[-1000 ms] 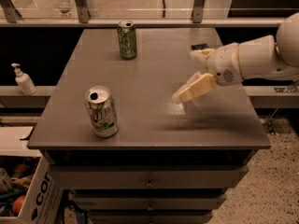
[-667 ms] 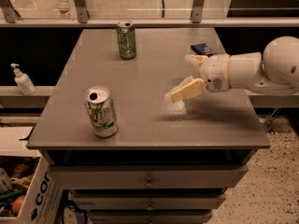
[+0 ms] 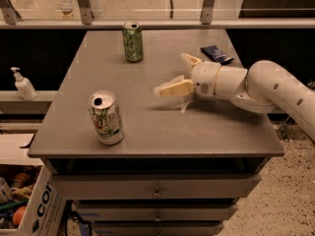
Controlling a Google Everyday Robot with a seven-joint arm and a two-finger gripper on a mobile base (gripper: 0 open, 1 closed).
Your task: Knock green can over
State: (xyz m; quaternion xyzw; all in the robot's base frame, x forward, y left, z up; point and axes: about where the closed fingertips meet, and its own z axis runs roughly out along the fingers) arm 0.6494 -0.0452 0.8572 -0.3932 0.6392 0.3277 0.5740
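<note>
- The green can [image 3: 132,42] stands upright near the far edge of the table [image 3: 197,132], left of the middle, its silver top up.
- Nothing touches the can; bare tabletop lies all round it.
- The gripper [image 3: 177,74] hovers low over the table, to the right of the can and nearer the camera, well apart from it.
- Its two pale fingers [image 3: 172,88] are spread wide and point left, with nothing between them.
- The white arm [image 3: 275,85] reaches in from the right, further from the can than the gripper.
- A dark packet [image 3: 216,54] lies flat to the right of the can, past the gripper's far finger.
- A white can [image 3: 105,118] stands upright well in front of the green can, near the table's front left.
- A pump bottle [image 3: 23,85] sits off the table, to the left of the can and lower.
</note>
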